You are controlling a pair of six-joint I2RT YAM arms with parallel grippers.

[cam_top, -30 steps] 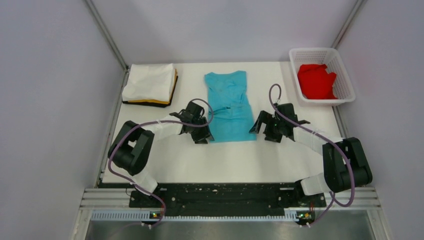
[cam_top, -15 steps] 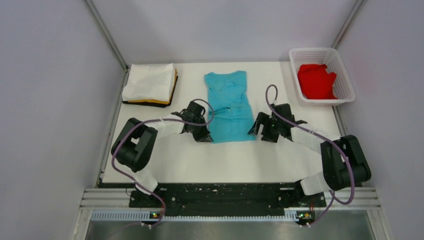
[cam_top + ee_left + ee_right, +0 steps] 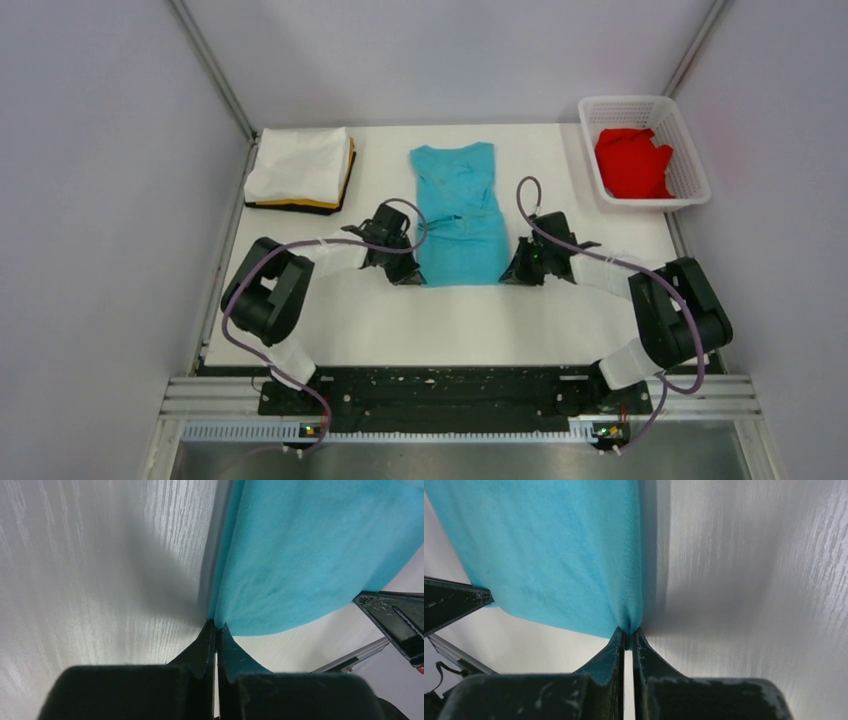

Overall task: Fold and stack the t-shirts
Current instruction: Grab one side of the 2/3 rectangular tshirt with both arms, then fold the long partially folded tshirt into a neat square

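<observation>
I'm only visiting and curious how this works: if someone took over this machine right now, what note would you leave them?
The left gripper is shut, pinching the near left corner of the turquoise t-shirt.
The right gripper is shut, pinching its near right corner.
That shirt lies flat as a long narrow strip in the middle of the table.
Done: the white t-shirt sits folded on the orange-yellow t-shirt, far left.
Left: finish folding the turquoise one and stack it, then do the red t-shirt, crumpled in the basket, far right.
</observation>
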